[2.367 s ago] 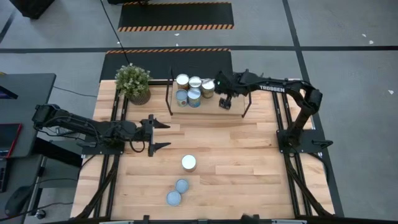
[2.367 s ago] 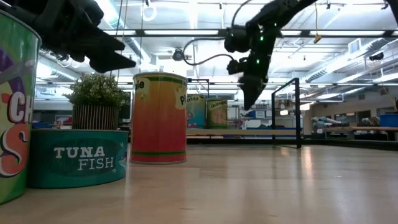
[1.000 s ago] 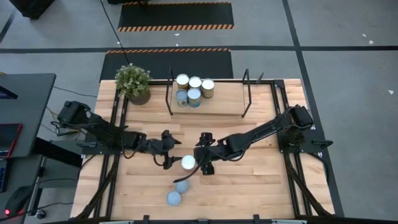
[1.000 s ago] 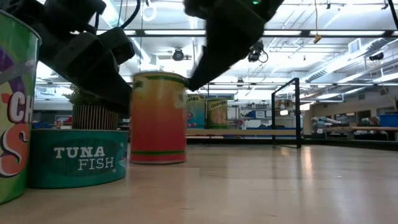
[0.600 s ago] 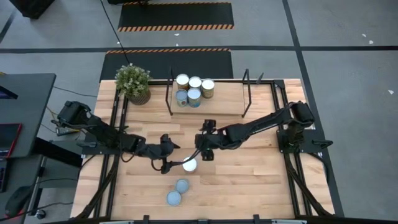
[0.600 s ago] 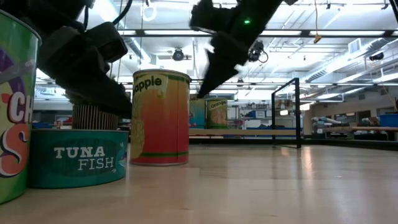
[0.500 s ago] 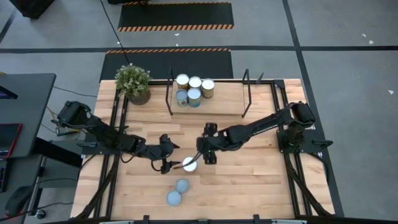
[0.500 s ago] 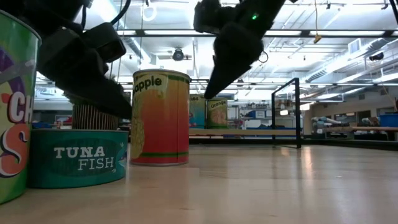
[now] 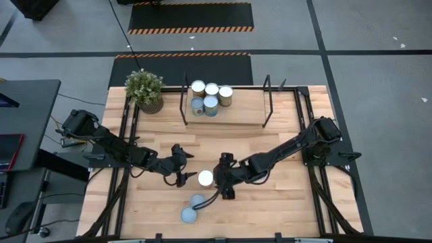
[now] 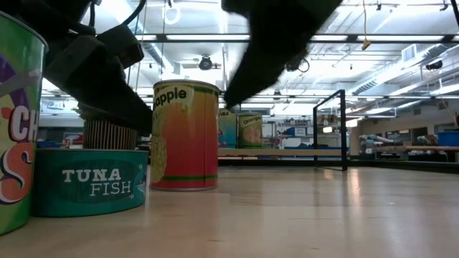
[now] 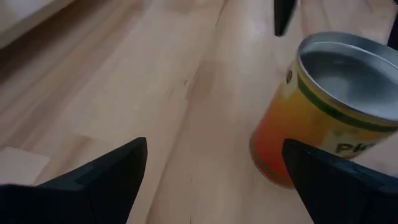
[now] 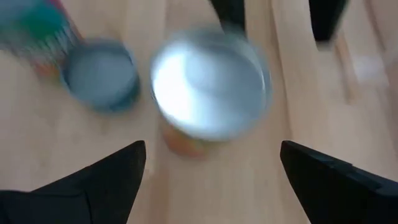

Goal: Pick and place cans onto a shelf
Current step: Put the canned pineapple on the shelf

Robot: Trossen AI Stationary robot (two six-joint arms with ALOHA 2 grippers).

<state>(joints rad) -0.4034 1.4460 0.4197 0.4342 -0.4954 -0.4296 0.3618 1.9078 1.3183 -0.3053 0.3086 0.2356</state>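
1. High view: I see both arms meeting at a tall can [image 9: 205, 177] on the open table. My left gripper [image 9: 181, 171] is just beside it on one side, and my right gripper [image 9: 223, 182] just beside it on the other, its fingers spread wide towards the can. A flat can and another tall can stand near, a little beyond the right gripper. The shelf [image 9: 243, 111] stands well apart and already bears five cans [image 9: 210, 97] next to the plant [image 9: 144, 90].

2. Low view: the tall can [image 10: 184, 135] stands upright on the table, not lifted. Dark parts of both arms hang close over it, one at each side. A tuna tin [image 10: 90, 180] is in front.

3. Left wrist view: my left fingers [image 11: 99, 177] are wide open and hold nothing. The can [image 11: 326, 106] is ahead of them and nearer to one finger, not between the jaws.

4. Right wrist view: my right fingers [image 12: 93, 180] are also wide open and empty. The can [image 12: 208, 87] is straight ahead of the gap, and the flat can [image 12: 99, 78] is beside it.

5. I judge this is the approach step for the sixth can. The right gripper seems better lined up; next it must go forward around the can and close, while the left stays clear.
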